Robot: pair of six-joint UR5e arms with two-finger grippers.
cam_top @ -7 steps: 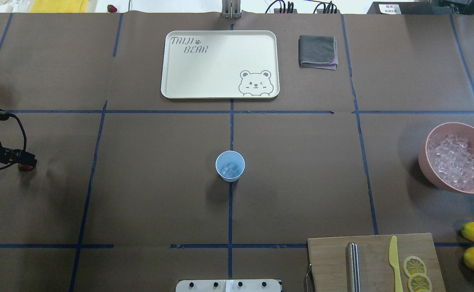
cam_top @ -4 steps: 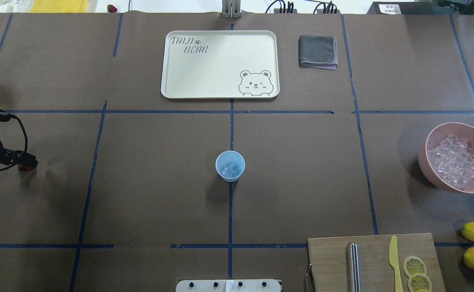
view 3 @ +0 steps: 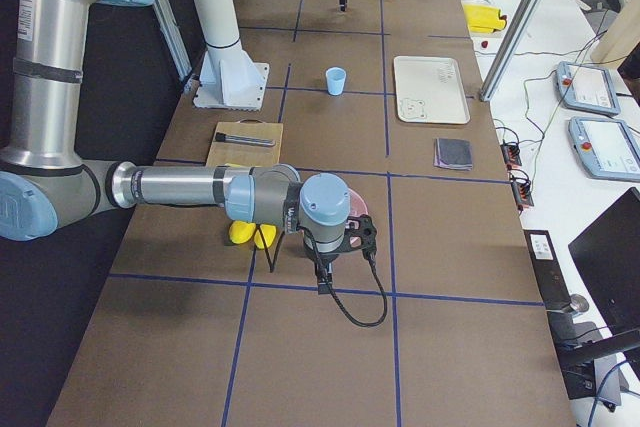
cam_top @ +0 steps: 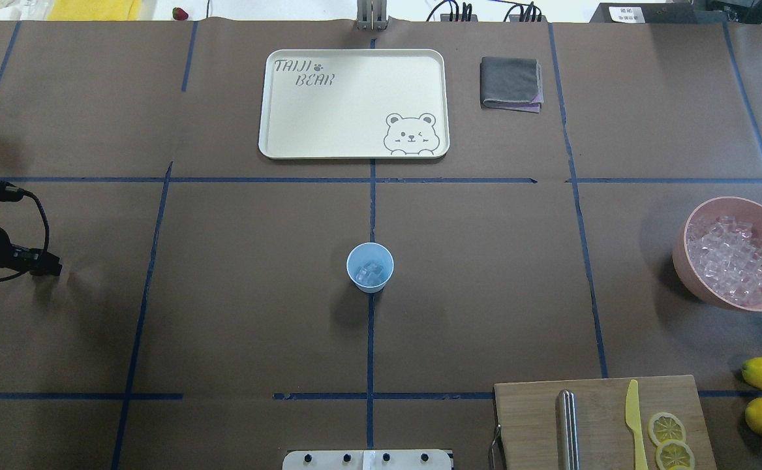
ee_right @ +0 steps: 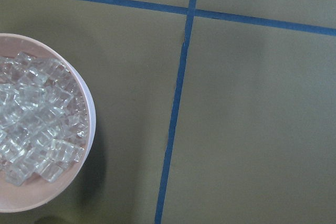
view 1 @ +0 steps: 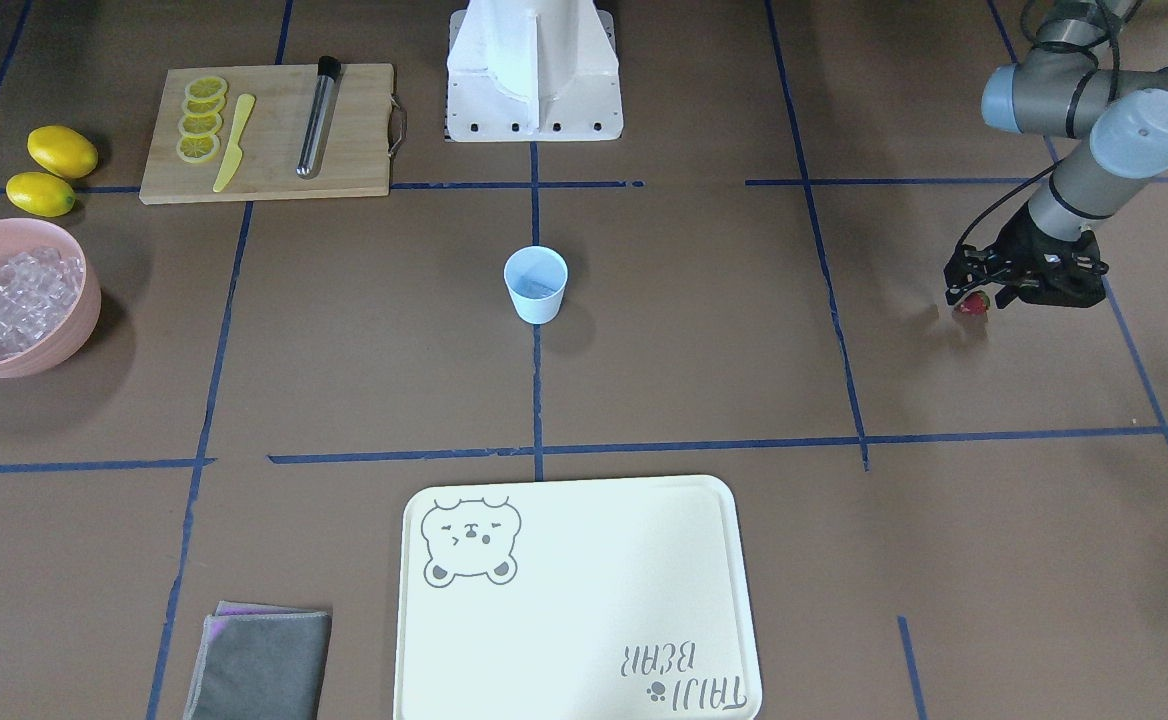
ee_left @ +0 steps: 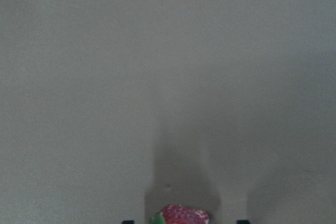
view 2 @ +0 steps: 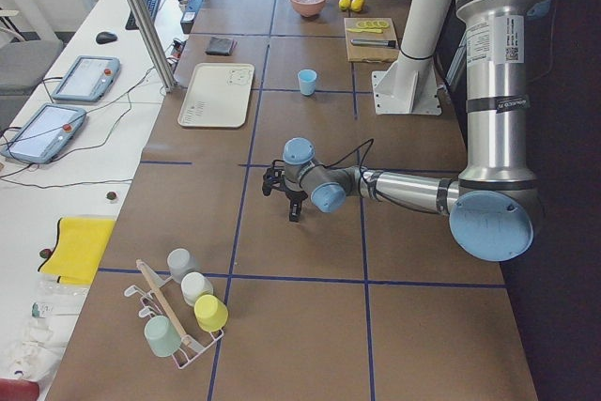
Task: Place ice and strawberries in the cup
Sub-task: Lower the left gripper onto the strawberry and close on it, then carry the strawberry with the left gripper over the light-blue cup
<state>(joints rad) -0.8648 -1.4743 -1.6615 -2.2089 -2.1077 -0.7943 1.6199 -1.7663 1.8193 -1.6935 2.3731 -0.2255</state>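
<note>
Strawberry (ee_left: 181,215) lies on the tabletop (view 1: 704,330) far out on the robot's left, between the spread fingers of the left tool (view 1: 974,293), untouched by them. Cup (cam_top: 370,267), at centre, holds some ice (cam_top: 372,275). Right tool (view 3: 322,275) hangs by the pink bowl (ee_right: 89,129); whether it is clenched or released, I cannot tell.

Bare tabletop (view 1: 744,300) between left tool (view 1: 974,300) and cup (view 1: 535,285); tray (view 1: 584,600) and cutting board (view 1: 354,130) well to either side.
</note>
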